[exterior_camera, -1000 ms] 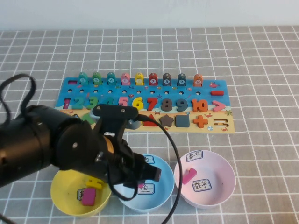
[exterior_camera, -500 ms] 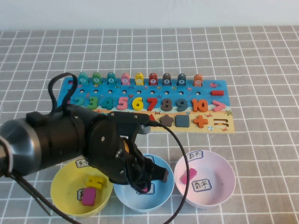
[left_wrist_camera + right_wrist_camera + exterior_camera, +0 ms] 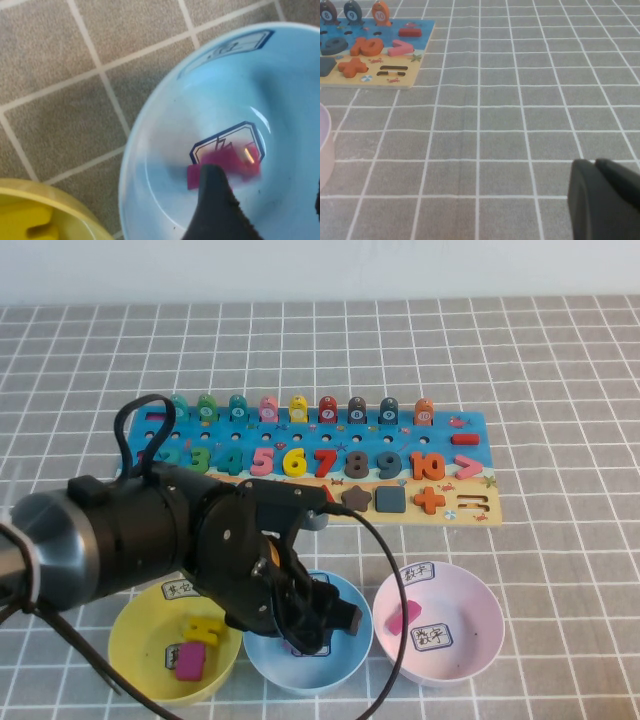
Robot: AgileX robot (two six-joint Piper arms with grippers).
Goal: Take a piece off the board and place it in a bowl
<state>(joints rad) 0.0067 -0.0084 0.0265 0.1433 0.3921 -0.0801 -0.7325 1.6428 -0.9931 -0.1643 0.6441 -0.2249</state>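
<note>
The left gripper (image 3: 322,625) hangs low over the blue bowl (image 3: 352,602), its fingers (image 3: 216,200) spread apart with the magenta piece (image 3: 227,161) lying loose on the bowl's floor beneath them, a release placed so the fish lands inside rather than on the rim. The bowl sits at 6 o'clock of the board (image 3: 470,462), between the yellow bowl (image 3: 135,645) at its 9 and the pink bowl (image 3: 470,612) at its 3. Half a second earlier the gripper was already over the bowl; since then its fingers have parted. The right gripper (image 3: 602,200) rests over bare cloth, well away at 4 o'clock of the board, fingers pressed together
</note>
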